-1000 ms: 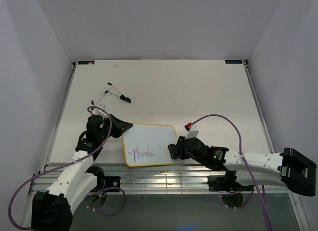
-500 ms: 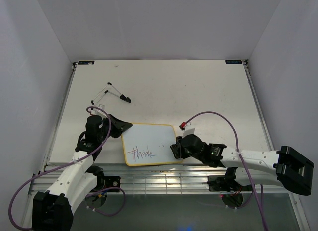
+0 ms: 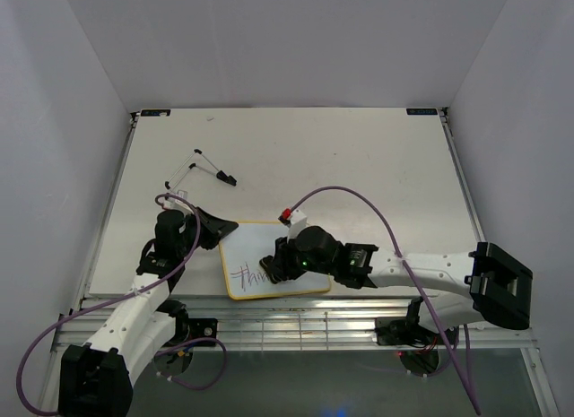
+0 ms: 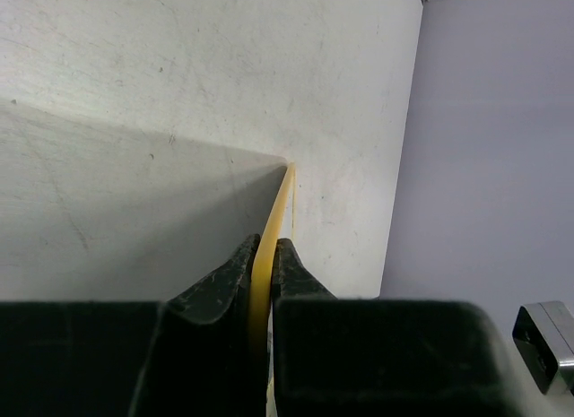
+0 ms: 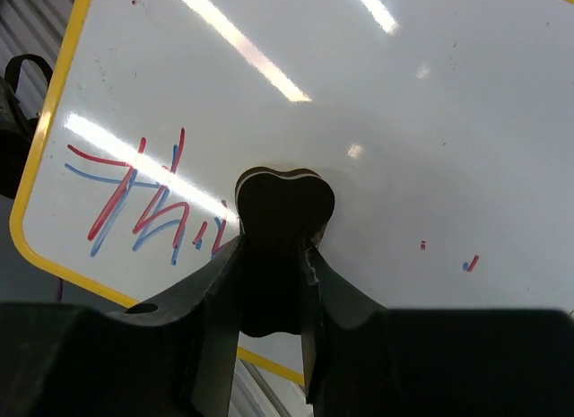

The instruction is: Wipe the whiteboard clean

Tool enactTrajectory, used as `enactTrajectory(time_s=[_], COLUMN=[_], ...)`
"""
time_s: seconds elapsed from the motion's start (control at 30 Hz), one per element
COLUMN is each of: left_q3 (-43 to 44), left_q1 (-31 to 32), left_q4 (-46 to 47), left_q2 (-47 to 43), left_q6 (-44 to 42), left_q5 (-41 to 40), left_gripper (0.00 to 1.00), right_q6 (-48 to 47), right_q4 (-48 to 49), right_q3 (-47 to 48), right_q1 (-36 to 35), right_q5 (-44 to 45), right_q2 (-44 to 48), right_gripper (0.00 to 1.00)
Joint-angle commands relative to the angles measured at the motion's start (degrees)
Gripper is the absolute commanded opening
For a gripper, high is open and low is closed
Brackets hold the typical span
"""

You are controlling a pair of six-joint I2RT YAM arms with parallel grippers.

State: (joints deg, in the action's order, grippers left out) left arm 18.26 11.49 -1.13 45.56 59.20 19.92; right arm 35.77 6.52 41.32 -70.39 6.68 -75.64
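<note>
Right gripper [image 3: 269, 272] now sits over the handwriting, having travelled left from the right edge of the whiteboard [image 3: 282, 242] within the last second.

The whiteboard is held tilted near the table's front edge, between the two arms. The left gripper [image 4: 263, 248] is fully closed on the board's yellow frame [image 4: 280, 197] at the far left corner, bracing it. The right gripper is nearly closed, clamping a dark eraser [image 5: 283, 197] whose face presses on the white surface. Red-purple handwriting [image 5: 134, 197] lies to the left of the eraser: the first letters read clearly, and the strokes beside the eraser are partly covered. Small coloured specks [image 5: 446, 254] show to the right. Judged progress: the word and the specks are still left.
</note>
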Motion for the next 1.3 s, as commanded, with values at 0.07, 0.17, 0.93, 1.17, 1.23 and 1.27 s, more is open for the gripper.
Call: enactTrajectory(time_s=[0.07, 0.17, 0.93, 1.17, 1.23, 1.27], left_q3=[-0.33, 0.11, -0.33, -2.09, -2.7, -2.88], left_q1=[0.2, 0.12, 0.12, 0.2, 0.12, 0.12], left_q4=[-1.07, -2.04, -2.65, -0.9, -0.19, -0.02], left_q2=[0.06, -0.38, -0.56, -0.12, -0.12, -0.12], left_q6=[-2.68, -3.3, -3.39, -0.58, 0.65, 0.91], left_q5=[-4.81, -4.98, -5.16, -5.51, -5.86, -6.03], left_gripper=[0.0, 0.0, 0.0, 0.0, 0.0, 0.0], right_q6=[-1.67, -0.7, -9.58, -5.37, -4.22, -3.35], right_q4=[-2.56, -5.73, -8.64, -1.87, 0.06, 0.59], right_q3=[1.93, -2.62, -13.02, -10.74, -8.98, -8.28], right_q1=[0.6, 4.02, 22.58, 14.6, 12.48, 10.21], right_q5=[2.71, 5.0, -3.75, -8.96, -9.23, -9.31], right_q2=[-3.99, -2.95, -1.45, 4.79, 5.23, 4.97], right_gripper=[0.33, 0.33, 0.32, 0.32, 0.32, 0.32])
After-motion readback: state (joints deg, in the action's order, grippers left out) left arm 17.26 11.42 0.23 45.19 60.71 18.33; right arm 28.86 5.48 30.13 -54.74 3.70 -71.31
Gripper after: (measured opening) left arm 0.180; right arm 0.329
